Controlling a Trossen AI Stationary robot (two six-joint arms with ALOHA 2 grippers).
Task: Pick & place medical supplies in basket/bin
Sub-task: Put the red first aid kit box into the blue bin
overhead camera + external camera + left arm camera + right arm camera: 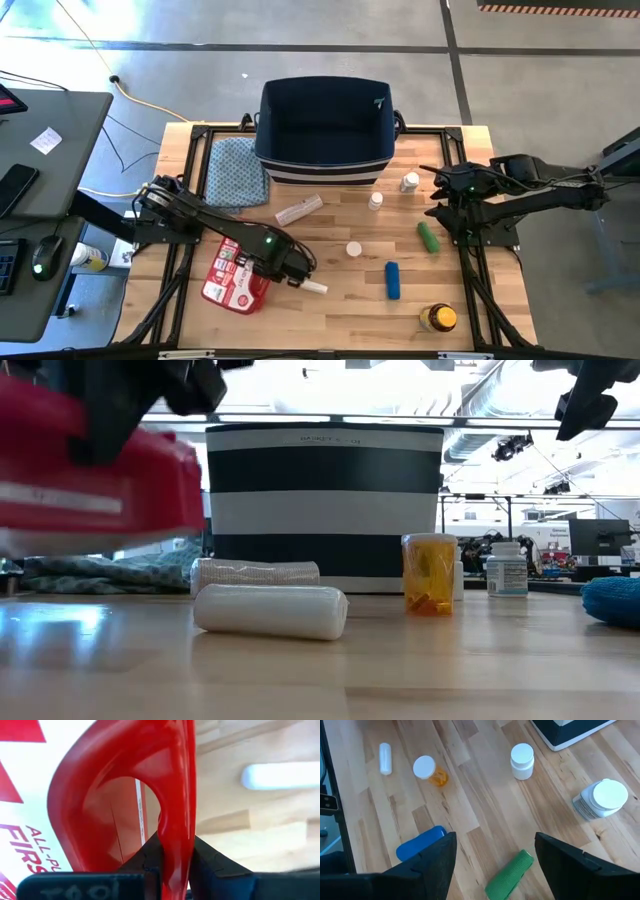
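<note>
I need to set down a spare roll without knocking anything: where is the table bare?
Bare wood lies along the near edge between the first-aid kit, clamped by the left gripper, and the amber bottle. The bin looks empty. It is crowded between the bin and the blue roll.

Floor [300, 40]: grey concrete, yellow cable [150, 105] lying across it.
Bench [340, 310]: light wood planks.
Side desk [50, 150]: grey, holding mouse [42, 260].
Ceiling [400, 390]: exposed ducts.
</note>
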